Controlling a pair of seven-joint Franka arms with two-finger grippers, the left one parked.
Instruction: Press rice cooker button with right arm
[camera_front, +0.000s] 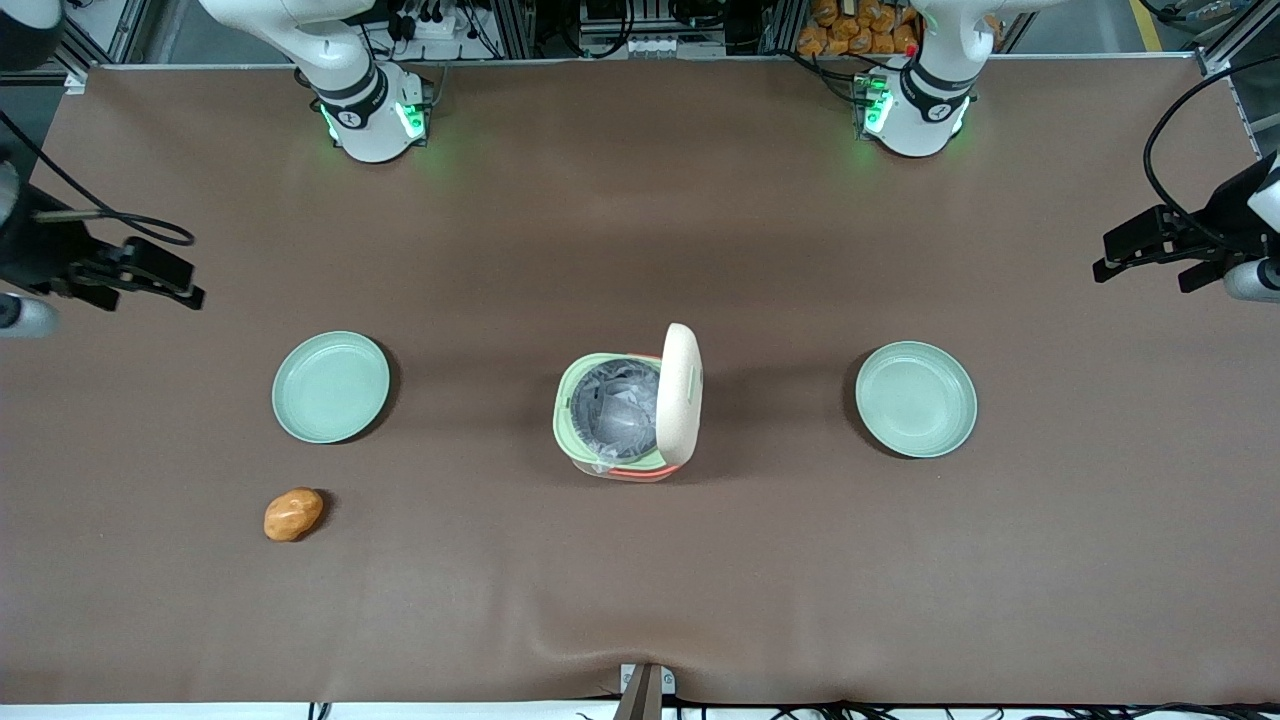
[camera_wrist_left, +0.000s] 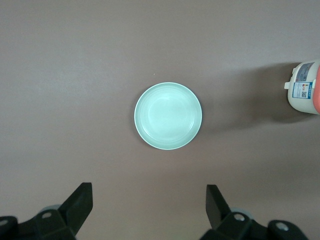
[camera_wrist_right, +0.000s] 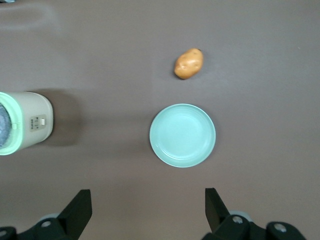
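Observation:
The rice cooker (camera_front: 625, 440) stands mid-table with its cream lid (camera_front: 680, 393) raised upright and a grey plastic liner (camera_front: 620, 405) showing inside the pale green rim. It also shows in the right wrist view (camera_wrist_right: 27, 122), where a small rectangular pad, seemingly the button (camera_wrist_right: 42, 120), sits on its cream side next to a printed label. My right arm's gripper (camera_front: 185, 280) hangs open and empty at the working arm's end of the table, well apart from the cooker. In the right wrist view, the gripper (camera_wrist_right: 147, 200) has its fingers wide apart above bare mat.
A pale green plate (camera_front: 331, 387) lies below my gripper, and it also shows in the right wrist view (camera_wrist_right: 182, 135). A potato (camera_front: 293, 514) lies nearer the front camera than that plate. A second plate (camera_front: 916, 399) lies toward the parked arm's end.

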